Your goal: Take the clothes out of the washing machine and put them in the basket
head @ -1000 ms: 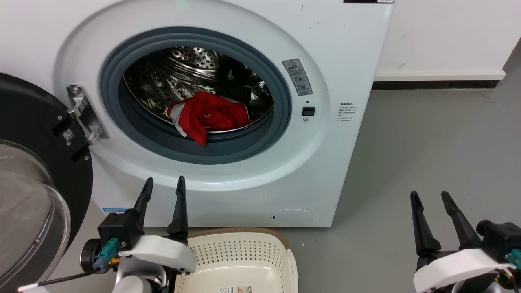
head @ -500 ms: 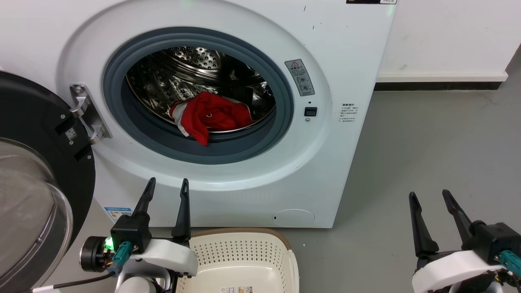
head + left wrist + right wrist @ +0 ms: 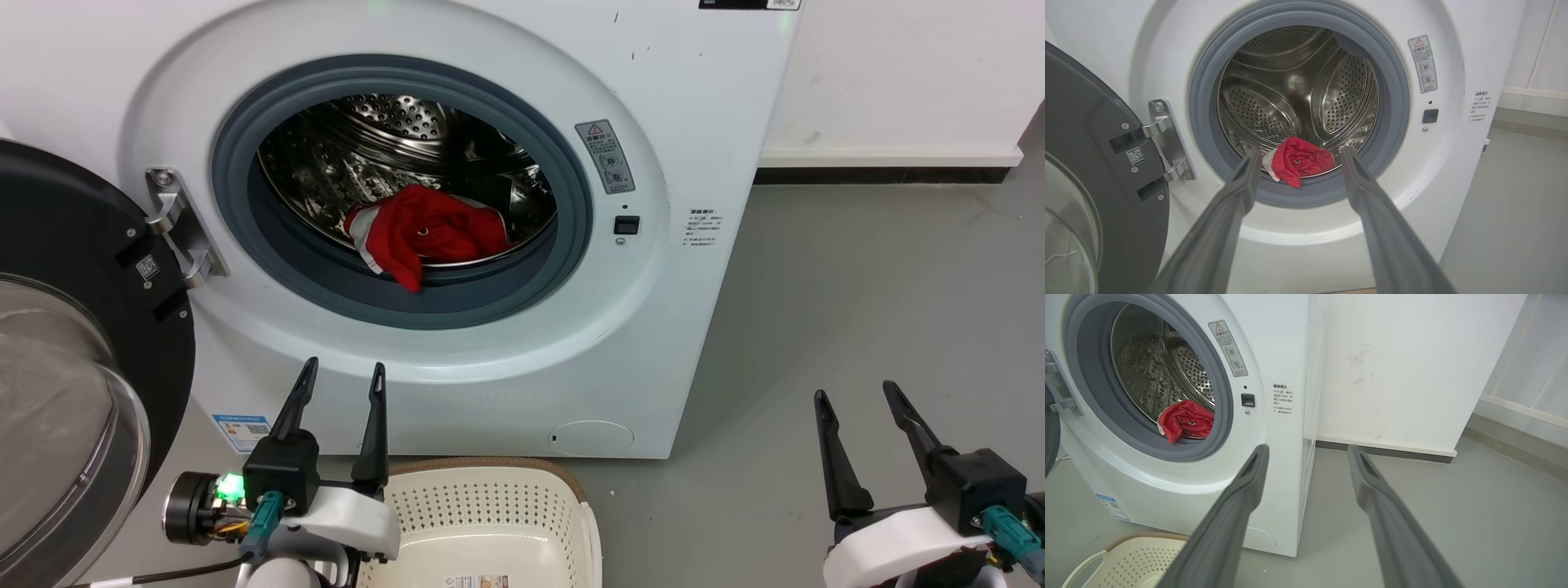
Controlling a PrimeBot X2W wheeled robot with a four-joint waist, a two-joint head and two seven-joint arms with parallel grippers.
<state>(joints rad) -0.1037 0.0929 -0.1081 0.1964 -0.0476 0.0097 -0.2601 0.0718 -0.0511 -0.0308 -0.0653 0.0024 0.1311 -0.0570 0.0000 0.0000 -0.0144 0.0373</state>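
**Q:** Where is the garment?

**Me:** The red jersey (image 3: 424, 233) lies crumpled at the bottom front of the steel drum (image 3: 384, 139), inside the washing machine (image 3: 678, 106). That puts it in the upper middle of my head view.

**Q:** Which way does it lie?

**Me:** Its long axis runs left to right across the frame. A white trim band (image 3: 1269, 162) shows at its left end. One red fold hangs over the drum's lip onto the grey rubber rim (image 3: 490, 298), pointing down the frame.

**Q:** And the door?

**Me:** The black-framed glass door (image 3: 82, 269) stands swung wide at the left edge of the frame.

**Q:** What about the basket?

**Me:** The cream basket (image 3: 490, 502) sits on the grey floor (image 3: 857, 286) at the bottom middle, just in front of the washer and cut by the frame's lower edge. In the part I can see there is its perforated wall and a label sticker (image 3: 478, 581) on its bottom.

**Q:** Your grippers?

**Me:** My left gripper (image 3: 344, 366) is at the lower left, fingers pointing up the frame and spread well apart with nothing between them. Its base is just beside the basket's brown rim. In my left wrist view the jersey shows between the two fingertips, well beyond them. My right gripper (image 3: 853, 390) is at the lower right over the floor, well apart from the washer. Its fingers are parted about as wide and it grips nothing.
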